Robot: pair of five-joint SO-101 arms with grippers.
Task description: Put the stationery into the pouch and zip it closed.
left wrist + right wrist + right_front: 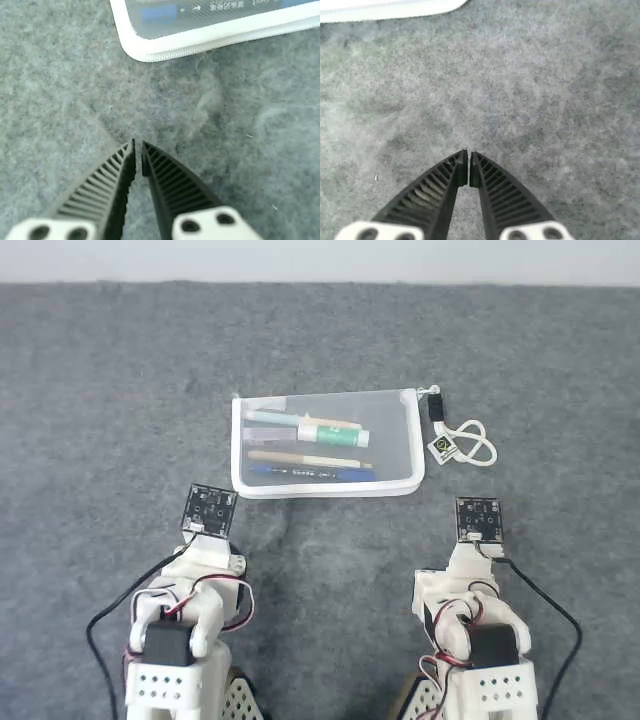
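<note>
- The pouch (330,488) lies flat on the surface (120,390), ahead of both arms and roughly midway between them, with the stationery (305,445) showing through its clear wall.
- The pull (434,400) sits at the pouch's far right corner, with a cord (472,440) and tag (441,447) trailing off beside it. We judge the zip to be closed or very nearly so, though we cannot tell whether a small gap is left at that corner.
- The left tool (138,145) has its fingers together and holds nothing. It hangs over bare surface just short of the pouch's near left corner.
- The right tool (469,152) is likewise pinched together and empty, near the pouch's near right edge.
- If a gap remains, we would press the left tool down on the left corner to pin the pouch before anything is pulled.
- We would open the right tool and grip the pull itself rather than the loose cord, which would only stretch and slip.
- We would draw the pull straight along the zip line and keep it low. A sideways tug could skid the pouch across the felt.
</note>
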